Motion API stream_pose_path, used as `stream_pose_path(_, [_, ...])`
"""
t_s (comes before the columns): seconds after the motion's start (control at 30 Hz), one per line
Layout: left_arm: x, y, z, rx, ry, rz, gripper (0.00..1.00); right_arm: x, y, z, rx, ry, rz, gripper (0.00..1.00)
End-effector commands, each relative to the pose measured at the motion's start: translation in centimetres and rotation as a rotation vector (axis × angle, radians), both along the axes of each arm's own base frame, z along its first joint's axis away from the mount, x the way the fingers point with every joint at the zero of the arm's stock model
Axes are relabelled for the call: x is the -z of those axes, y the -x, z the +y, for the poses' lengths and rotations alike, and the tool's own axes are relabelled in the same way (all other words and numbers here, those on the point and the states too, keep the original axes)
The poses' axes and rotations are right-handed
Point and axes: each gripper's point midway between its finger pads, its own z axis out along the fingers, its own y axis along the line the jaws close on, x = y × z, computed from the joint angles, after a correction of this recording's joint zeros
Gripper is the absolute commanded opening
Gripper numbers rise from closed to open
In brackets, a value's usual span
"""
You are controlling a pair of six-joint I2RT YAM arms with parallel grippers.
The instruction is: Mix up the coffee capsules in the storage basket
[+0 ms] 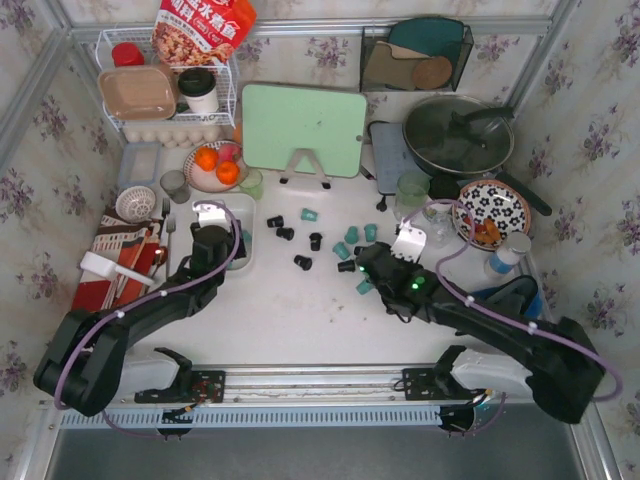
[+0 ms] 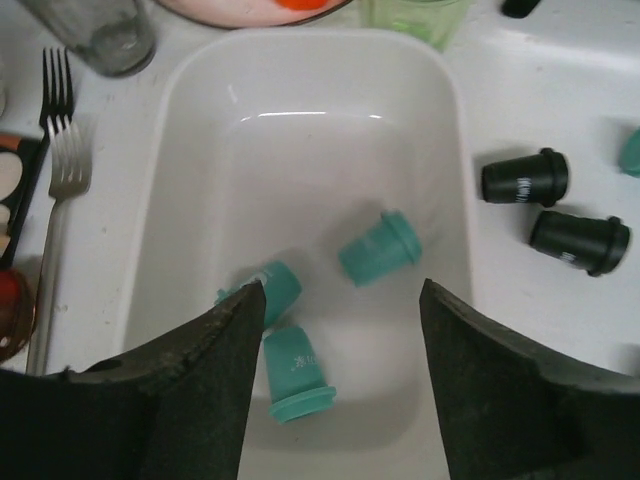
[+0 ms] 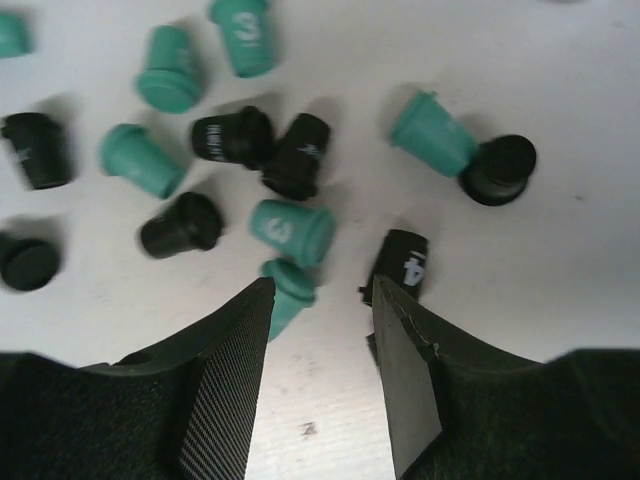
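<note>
Left gripper (image 2: 338, 320) spread wide and empty over the storage basket (image 2: 300, 90), three teal coffee capsules (image 2: 378, 248) lying on their sides inside it, right gripper (image 3: 322, 300) likewise parted and empty, low over teal and black capsules scattered loose on the white table (image 3: 560, 290)

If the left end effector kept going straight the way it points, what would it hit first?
Likely the far wall of the storage basket; depth is unclear.
</note>
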Motion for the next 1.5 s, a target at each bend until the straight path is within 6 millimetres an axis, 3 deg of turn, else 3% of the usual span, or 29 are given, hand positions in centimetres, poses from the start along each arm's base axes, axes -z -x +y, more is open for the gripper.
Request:
stream_pose_path(0.0, [1.1,-0.2,1.5,-0.129,0.044,0.058,0.68,2.1,0.7,-3.7,0.225,0.156,0.079,0.52])
stream_pose_path(0.17, [0.5,-0.2,1.4,-0.119,0.06,0.045,0.71,4.9,1.1,-3.6,0.235,0.258,0.188,0.52])
stream_pose_path(0.43, [-3.5,0.1,-2.8,0.141,0.077,-0.035,0.76,7.1,1.7,-3.2,0.18,0.288,0.253,0.5])
stream_pose_path(0.63, [-3.7,0.3,-3.8,0.185,0.06,-0.027,0.76,8.1,2.2,-1.8,0.08,0.216,0.275,0.49])
stream_pose_path(0.83, [-3.7,0.4,-4.2,0.204,0.062,-0.025,0.76,7.6,2.6,0.0,-0.066,0.158,0.276,0.56])
stream_pose_path(1.03, [-3.7,0.4,-4.5,0.217,0.069,-0.024,0.76,7.2,3.1,-0.9,-0.081,0.196,0.284,0.6])
stream_pose_path(1.33, [-3.9,0.5,-4.7,0.223,0.081,-0.024,0.76,9.3,4.4,-1.3,-0.105,0.226,0.357,0.49])
stream_pose_path(1.47, [-4.0,0.6,-4.7,0.225,0.085,-0.025,0.76,9.7,4.6,-1.3,-0.118,0.234,0.376,0.48])
